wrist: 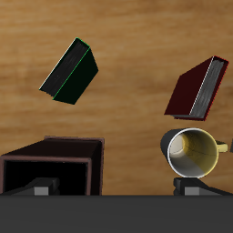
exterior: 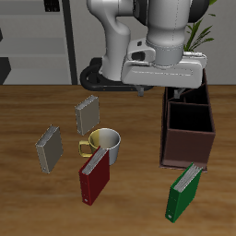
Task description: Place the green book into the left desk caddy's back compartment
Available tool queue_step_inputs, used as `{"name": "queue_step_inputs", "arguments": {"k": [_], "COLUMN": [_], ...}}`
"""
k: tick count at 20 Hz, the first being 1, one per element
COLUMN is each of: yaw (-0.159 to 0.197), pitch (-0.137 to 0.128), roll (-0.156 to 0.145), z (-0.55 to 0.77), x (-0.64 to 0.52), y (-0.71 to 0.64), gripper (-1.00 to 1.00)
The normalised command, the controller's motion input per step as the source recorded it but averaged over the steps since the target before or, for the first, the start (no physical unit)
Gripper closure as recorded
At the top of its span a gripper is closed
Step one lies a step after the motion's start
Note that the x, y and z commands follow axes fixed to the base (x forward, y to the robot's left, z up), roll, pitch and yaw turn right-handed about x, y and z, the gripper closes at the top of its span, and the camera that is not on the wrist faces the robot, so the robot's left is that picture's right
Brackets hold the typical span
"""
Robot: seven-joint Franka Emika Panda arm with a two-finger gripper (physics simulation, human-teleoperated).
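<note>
Gripper (exterior: 175, 88) hangs high above the caddy (exterior: 189, 129), grip state indiscernible, holding nothing since the green book (exterior: 184, 193) stands untouched near the front edge.

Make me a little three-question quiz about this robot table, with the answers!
1. True or false: the gripper is holding the green book.
2. How many grey books stand on the table? A) one B) two C) three
3. Fill in: the yellowish mug stands right behind the dark ___ book.

Key:
1. False. The green book stands on the table in front of the caddy, apart from it, and the gripper hangs high above the caddy.
2. B, the second one stands nearer the front edge.
3. red
</note>
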Motion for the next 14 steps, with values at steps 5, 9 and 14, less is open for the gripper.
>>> {"name": "queue_step_inputs", "arguments": {"k": [5, 9, 14], "yaw": [-0.065, -0.036, -0.038], "pitch": [0.000, -0.008, -0.020], "roll": [-0.053, 0.021, -0.011], "z": [0.00, -0.06, -0.13], "x": [0.34, 0.36, 0.27], "y": [0.25, 0.23, 0.11], "gripper": [-1.00, -1.00, -1.00]}}
